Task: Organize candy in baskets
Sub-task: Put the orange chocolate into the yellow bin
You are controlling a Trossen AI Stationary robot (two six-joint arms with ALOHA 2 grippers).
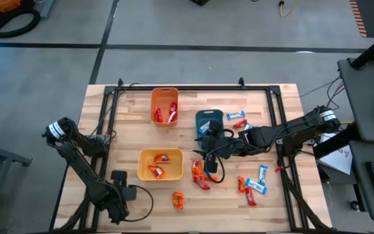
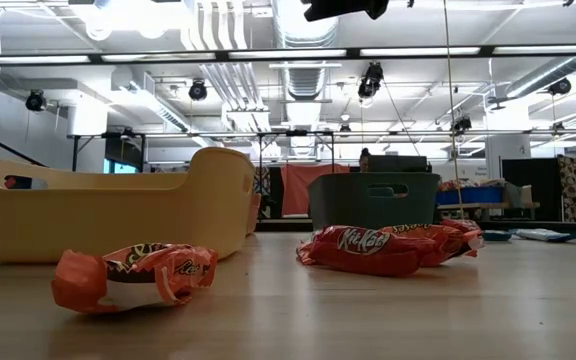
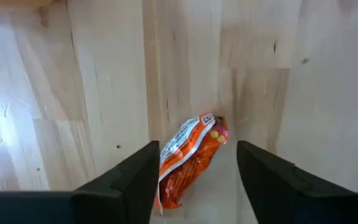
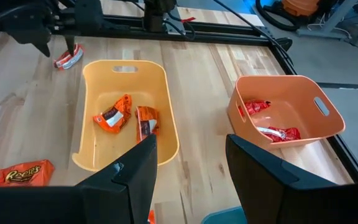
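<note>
Orange candy (image 3: 190, 160) lying flat on the desk (image 1: 271, 208) near its front edge, just ahead of the yellow basket (image 1: 141, 166). Directly below the left gripper (image 3: 194, 171), whose fingers stand wide apart and empty, one on each side. Long axis slightly oblique to the gap between the fingers. Right gripper (image 4: 188, 168) spread and empty, well apart, over the teal basket (image 1: 208, 118). Left arm nearer.

Lab: exposed ceiling ducts (image 2: 303, 75), strip lights (image 2: 428, 51)
</note>
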